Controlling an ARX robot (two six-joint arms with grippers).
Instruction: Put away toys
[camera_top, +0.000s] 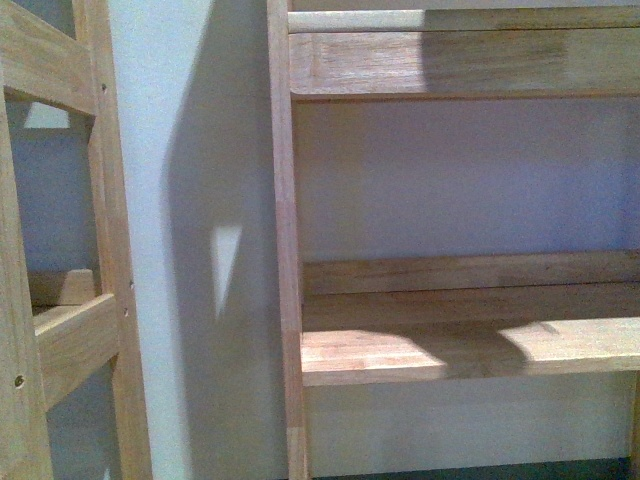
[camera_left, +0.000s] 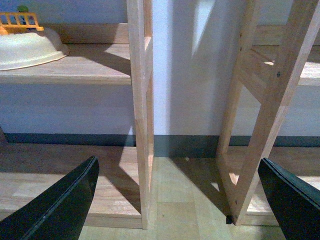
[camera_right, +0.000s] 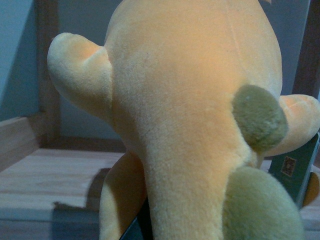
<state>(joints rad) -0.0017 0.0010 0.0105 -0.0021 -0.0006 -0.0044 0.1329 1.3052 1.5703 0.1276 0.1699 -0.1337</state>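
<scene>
You face a pale wooden shelf unit (camera_top: 470, 335), its planks smooth and mostly bare. Your right wrist view is filled by the fuzzy orange-yellow plush toy (camera_right: 190, 115), pinched by the right gripper above a shelf board. Your left gripper (camera_left: 175, 200) hangs spread wide, holding nothing.

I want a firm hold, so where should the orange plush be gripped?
Probably the plush toy by its narrower middle, squeezed from both sides, where the right gripper flanks it: soft pile compresses, and the stubby limbs jutting out should resist slipping.
</scene>
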